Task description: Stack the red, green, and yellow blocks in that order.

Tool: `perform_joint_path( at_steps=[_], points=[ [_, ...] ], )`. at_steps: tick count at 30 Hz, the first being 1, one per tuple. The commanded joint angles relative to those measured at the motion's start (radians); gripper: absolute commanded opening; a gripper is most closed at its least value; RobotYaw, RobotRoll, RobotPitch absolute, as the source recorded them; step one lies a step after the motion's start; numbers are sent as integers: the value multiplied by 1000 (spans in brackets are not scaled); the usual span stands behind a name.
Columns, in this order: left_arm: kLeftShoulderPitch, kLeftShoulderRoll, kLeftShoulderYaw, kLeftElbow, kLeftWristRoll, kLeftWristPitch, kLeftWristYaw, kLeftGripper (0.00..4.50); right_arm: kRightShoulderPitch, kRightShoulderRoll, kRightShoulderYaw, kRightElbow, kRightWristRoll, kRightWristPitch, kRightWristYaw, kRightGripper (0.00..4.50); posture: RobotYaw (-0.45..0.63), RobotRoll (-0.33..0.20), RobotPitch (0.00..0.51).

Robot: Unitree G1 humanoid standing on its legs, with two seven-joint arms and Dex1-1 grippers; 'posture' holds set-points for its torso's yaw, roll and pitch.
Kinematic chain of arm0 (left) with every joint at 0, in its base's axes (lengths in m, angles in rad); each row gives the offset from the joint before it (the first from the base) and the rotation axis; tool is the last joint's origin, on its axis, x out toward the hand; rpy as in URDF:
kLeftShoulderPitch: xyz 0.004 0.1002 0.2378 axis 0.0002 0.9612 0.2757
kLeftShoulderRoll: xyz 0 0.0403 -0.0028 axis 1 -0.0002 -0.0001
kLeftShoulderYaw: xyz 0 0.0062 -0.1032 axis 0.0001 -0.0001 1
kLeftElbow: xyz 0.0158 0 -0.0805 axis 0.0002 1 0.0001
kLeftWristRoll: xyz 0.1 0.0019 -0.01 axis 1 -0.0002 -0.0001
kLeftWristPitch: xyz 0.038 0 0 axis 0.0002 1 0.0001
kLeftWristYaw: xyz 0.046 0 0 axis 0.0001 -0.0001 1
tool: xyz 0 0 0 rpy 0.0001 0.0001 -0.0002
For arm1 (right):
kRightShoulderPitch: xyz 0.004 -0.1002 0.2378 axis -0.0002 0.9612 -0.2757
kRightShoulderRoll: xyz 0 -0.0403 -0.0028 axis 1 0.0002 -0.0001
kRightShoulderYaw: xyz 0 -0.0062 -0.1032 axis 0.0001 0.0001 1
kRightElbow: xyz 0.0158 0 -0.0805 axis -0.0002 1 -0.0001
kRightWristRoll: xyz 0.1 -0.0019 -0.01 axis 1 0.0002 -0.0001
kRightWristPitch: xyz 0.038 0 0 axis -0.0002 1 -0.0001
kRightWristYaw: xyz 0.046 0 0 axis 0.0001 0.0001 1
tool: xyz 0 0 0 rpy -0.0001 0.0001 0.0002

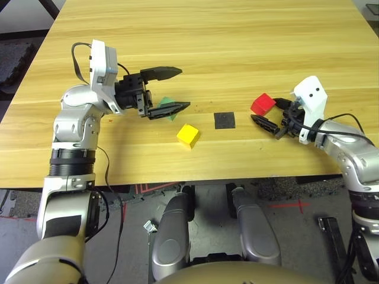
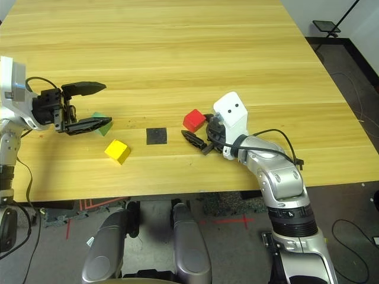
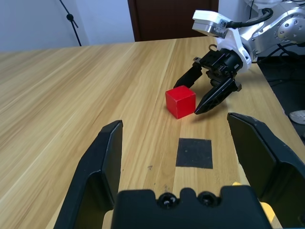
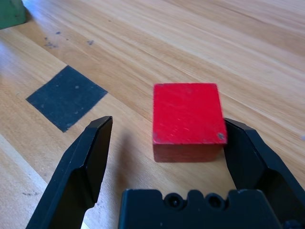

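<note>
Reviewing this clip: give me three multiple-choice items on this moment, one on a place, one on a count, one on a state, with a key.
1. Where is the red block?
A. between the open fingers of the right gripper
B. on top of the yellow block
C. on the black patch

2. How many blocks are stacked on another block?
A. two
B. one
C. none

3. What state is the left gripper in?
A. shut on the green block
B. open, holding nothing
C. shut on the yellow block

Key:
1 A, the right wrist view shows the red block on the table between the two fingers.
2 C, all three blocks sit apart on the table.
3 B, its fingers stand wide apart with nothing gripped.
</note>
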Motion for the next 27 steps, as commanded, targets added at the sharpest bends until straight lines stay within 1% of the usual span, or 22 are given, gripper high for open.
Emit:
perform_joint_path(
  at_steps=[1, 3, 4, 7, 8, 11, 14, 17, 23, 27],
  points=[
    [3, 12, -11, 2, 14, -14, -8, 4500, -2, 6, 20, 9, -11, -11, 11, 4114, 292, 28, 283],
    [9, 13, -11, -7, 12, -10, -5, 4500, -3, 3, 21, 12, -15, -15, 12, 3609, 295, 29, 283],
    [12, 14, -10, -9, 12, -10, -4, 4500, -2, -4, 26, 14, -25, -26, 16, 3202, 296, 30, 285],
    [20, 18, -6, -14, 10, -8, -2, 4500, 3, -15, 30, 20, -39, -44, 31, 2184, 301, 29, 286],
    [22, 20, -4, -17, 8, -6, -1, 4500, 0, -18, 29, 25, -41, -47, 37, 2043, 305, 30, 286],
    [26, 27, -1, -22, 4, -3, -1, 4500, -32, -33, 28, 49, -39, -69, 76, 2049, 308, 30, 287],
    [28, 32, 0, -16, 3, -2, -3, 4500, -103, -54, 27, 75, 6, -87, 183, 2049, 310, 30, 286],
    [28, 31, -2, -9, 5, -5, -2, 4500, -181, -82, 40, 116, 26, -100, 294, 2049, 312, 28, 285],
    [36, 24, -5, -19, 6, -6, 10, 4500, -282, -146, 114, 218, 19, -163, 535, 2049, 322, 24, 285],
    [50, 27, -1, -34, 1, -3, 17, 4500, -334, -162, 163, 291, 8, -229, 687, 2049, 331, 23, 286]
  ],
)
